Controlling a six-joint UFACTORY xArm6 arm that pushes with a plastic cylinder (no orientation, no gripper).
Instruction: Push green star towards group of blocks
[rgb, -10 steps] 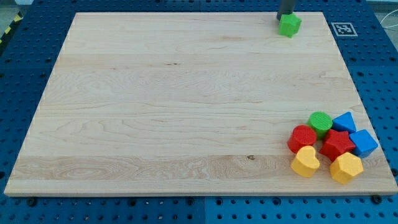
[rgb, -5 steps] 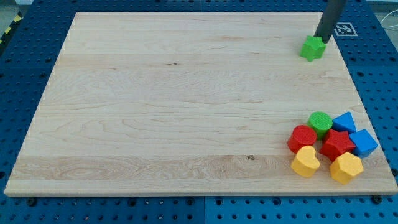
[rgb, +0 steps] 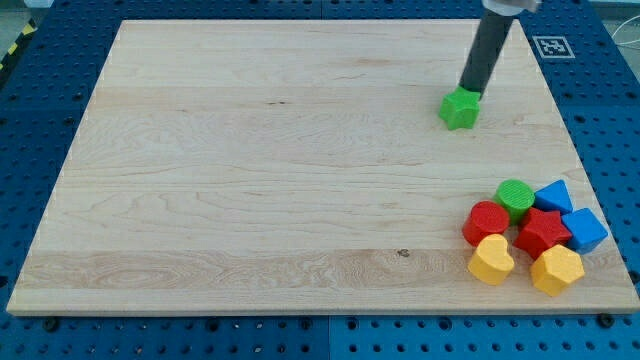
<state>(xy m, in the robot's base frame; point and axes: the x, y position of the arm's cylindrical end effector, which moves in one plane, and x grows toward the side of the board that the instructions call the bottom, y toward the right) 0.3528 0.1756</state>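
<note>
The green star (rgb: 460, 109) lies on the wooden board (rgb: 250, 170) in the view's upper right. My tip (rgb: 468, 92) touches the star's top edge, with the dark rod rising up and to the right. The group of blocks sits at the view's lower right, well below the star: a green cylinder (rgb: 515, 198), a red cylinder (rgb: 486, 222), a red star (rgb: 542, 232), a blue triangle (rgb: 553, 196), a blue cube (rgb: 584, 229), a yellow heart (rgb: 491, 260) and a yellow hexagon (rgb: 556, 269).
A black-and-white marker tag (rgb: 552, 46) sits at the board's upper right corner. Blue perforated table (rgb: 30, 120) surrounds the board.
The green star has moved from the board's top edge down, first right, then left, to a lower spot. My tip followed it, staying at its top side.
</note>
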